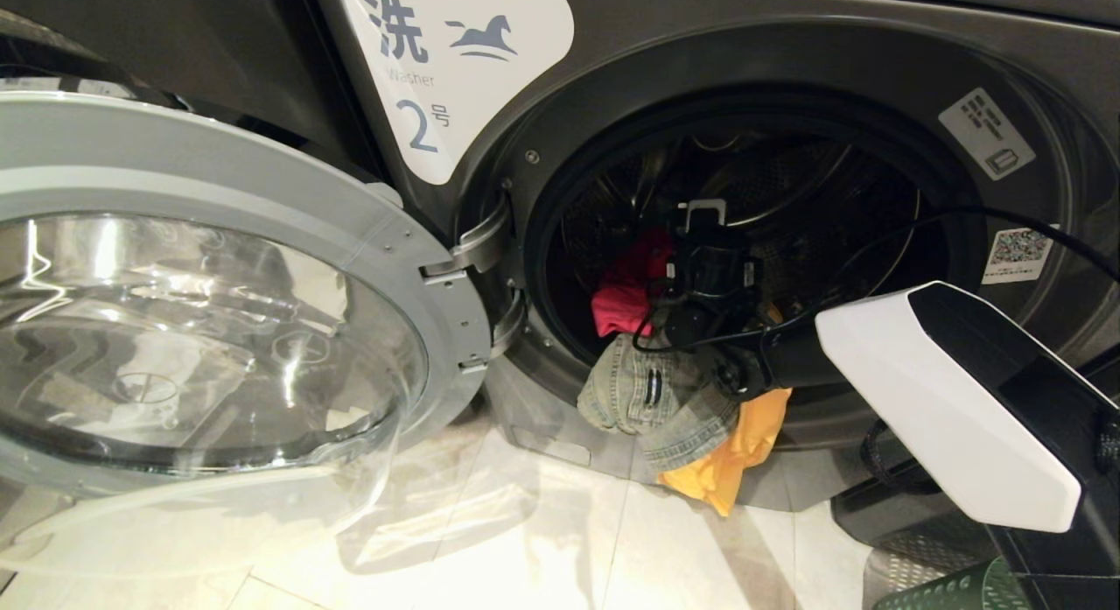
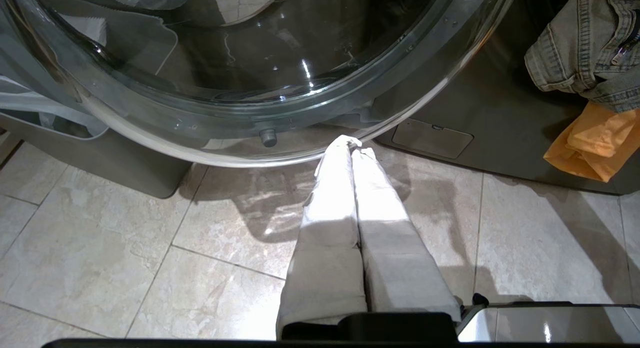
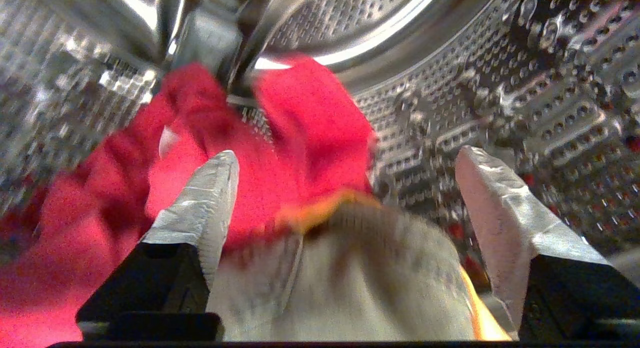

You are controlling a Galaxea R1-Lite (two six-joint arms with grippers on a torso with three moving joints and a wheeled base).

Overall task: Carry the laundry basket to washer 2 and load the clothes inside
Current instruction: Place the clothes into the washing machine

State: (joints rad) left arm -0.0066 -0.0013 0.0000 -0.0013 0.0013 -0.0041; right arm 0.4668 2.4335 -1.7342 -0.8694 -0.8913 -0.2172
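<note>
Far left: washer 2 [image 1: 770, 59] door [image 1: 201, 330] swung open w/ glass bowl facing out. L gripper [image 2: 352, 146] parked low just beside door's bottom rim, over tile floor [image 2: 150, 248], fingers pressed together, holding nothing. Centre: drum mouth open; pink-red garment [image 1: 626, 290] inside drum, grey-green denim piece [image 1: 652, 400] and yellow-orange garment [image 1: 731, 457] draped over drum lip, hanging outside. R gripper [image 3: 345, 188] reached into drum, jaws spread wide, nothing clamped; denim lies between fingers [image 3: 202, 213], pink-red just beyond tips. Near right corner: laundry basket [image 1: 949, 588] rim on floor.
</note>
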